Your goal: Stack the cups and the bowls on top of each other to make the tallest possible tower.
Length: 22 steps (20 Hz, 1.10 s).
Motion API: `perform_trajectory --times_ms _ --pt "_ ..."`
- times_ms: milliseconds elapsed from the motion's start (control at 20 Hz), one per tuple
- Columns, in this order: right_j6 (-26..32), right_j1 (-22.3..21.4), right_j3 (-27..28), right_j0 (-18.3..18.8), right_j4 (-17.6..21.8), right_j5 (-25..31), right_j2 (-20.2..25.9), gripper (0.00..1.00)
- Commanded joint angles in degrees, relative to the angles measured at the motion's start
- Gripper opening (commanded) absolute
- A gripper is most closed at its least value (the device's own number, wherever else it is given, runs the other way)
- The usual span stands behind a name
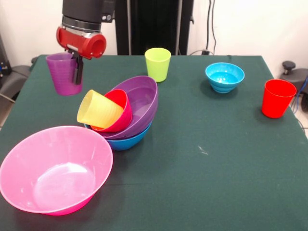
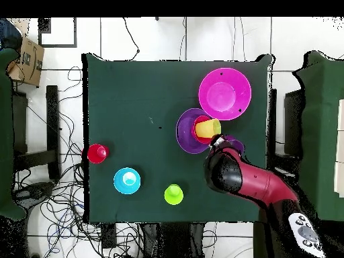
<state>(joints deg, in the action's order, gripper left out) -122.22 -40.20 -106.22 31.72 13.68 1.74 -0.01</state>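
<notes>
My gripper (image 1: 76, 78) is shut on the rim of the translucent purple cup (image 1: 62, 73) and holds it upright in the air, left of the tower; in the overhead view the gripper (image 2: 220, 142) and cup (image 2: 235, 144) sit beside the pile. The tower is the medium blue bowl (image 1: 129, 140) with the large purple bowl (image 1: 139, 98) tilted in it, the small red bowl (image 1: 121, 111) inside that, and the yellow cup (image 1: 97, 109) lying on its side in the red bowl. The orange bowl is out of view.
The very large pink bowl (image 1: 53, 168) stands at the near left. The lime green cup (image 1: 158, 63), the light blue bowl (image 1: 224, 77) and the red cup (image 1: 277, 97) stand apart at the far middle and right. Cables lie around the table (image 2: 121, 101).
</notes>
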Motion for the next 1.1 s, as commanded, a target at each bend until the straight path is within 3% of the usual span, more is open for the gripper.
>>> perform_trajectory --times_ms 50,850,1100 --pt "-0.8 3.8 5.0 -0.1 4.2 -2.3 3.6 0.00" --pt "-2.7 6.9 7.6 -2.1 2.8 -4.3 3.2 0.00" --pt "-4.2 5.4 6.3 -3.6 1.2 -3.5 2.9 0.00"
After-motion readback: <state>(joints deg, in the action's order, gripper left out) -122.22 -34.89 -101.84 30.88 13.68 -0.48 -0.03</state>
